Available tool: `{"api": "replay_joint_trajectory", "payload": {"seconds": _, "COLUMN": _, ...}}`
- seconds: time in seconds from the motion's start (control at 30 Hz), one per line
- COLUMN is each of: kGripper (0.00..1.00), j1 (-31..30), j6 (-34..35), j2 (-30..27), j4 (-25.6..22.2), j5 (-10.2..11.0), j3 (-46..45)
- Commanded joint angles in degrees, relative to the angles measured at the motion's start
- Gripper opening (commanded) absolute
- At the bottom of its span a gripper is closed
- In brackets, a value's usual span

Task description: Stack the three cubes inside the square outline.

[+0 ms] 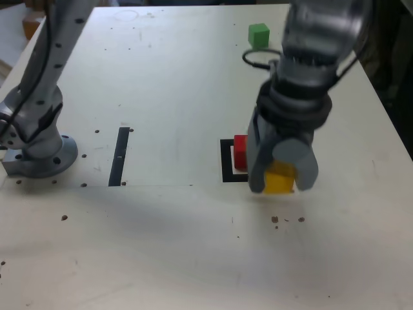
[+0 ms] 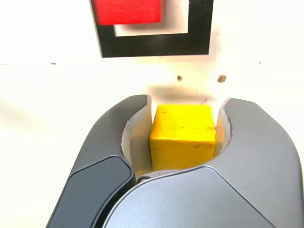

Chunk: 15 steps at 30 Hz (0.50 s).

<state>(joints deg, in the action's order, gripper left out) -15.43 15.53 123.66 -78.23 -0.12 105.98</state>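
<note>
Exterior view, from above and in front of a pale table point(image 1: 161, 245). Gripper point(image 1: 281, 182) pointing down, closed on the yellow cube point(image 1: 279, 180); only the cube's lower front face visible between the two grey fingers point(image 1: 258, 169), the rest masked by the gripper body. Whether the yellow cube rests on the table or hangs just above it: not decidable from this angle. Red cube point(image 1: 240, 152) inside the square outline point(image 1: 226, 161), at the gripper's side toward the exterior view's left; its right part covered by the gripper. Only the left side of the outline and both its left corners exposed; remainder hidden behind the arm. Green cube point(image 1: 259, 35) alone near the far edge of the table, well apart from the other two. Straight black strip point(image 1: 119, 156) toward the exterior view's left, beside the arm's base point(image 1: 40, 155). Upper arm links cut off by the frame's top edge. Dark cable point(image 1: 255, 62) looping off the wrist, partly blurred.

Wrist view. Yellow cube point(image 2: 183, 137) between the curved jaws, one side pressed against a finger, a narrow pale gap on the other; underside concealed by the gripper's housing point(image 2: 190, 199). Gripper point(image 2: 184, 107) nearly shut around the cube. Red cube point(image 2: 127, 11) cropped by the frame's edge, only a strip showing, within the square outline point(image 2: 156, 45), itself cut off. Small dark specks point(image 2: 221, 79) on the table point(image 2: 47, 104) between outline and fingertips.
</note>
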Motion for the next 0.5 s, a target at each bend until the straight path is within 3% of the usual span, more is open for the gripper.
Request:
{"api": "replay_joint_trajectory", "payload": {"seconds": 0.0, "kGripper": 0.22, "j1": 0.3, "j6": -1.0, "j2": -1.5, "j4": -0.5, "j5": 0.1, "j3": -0.1}}
{"api": "replay_joint_trajectory", "payload": {"seconds": 0.3, "kGripper": 0.22, "j1": 4.6, "j6": -7.8, "j2": -5.1, "j4": -2.0, "j5": 0.1, "j3": -3.9}}
{"api": "replay_joint_trajectory", "payload": {"seconds": 0.47, "kGripper": 0.22, "j1": 7.7, "j6": -10.9, "j2": -5.8, "j4": -1.9, "j5": 1.4, "j3": -6.1}}
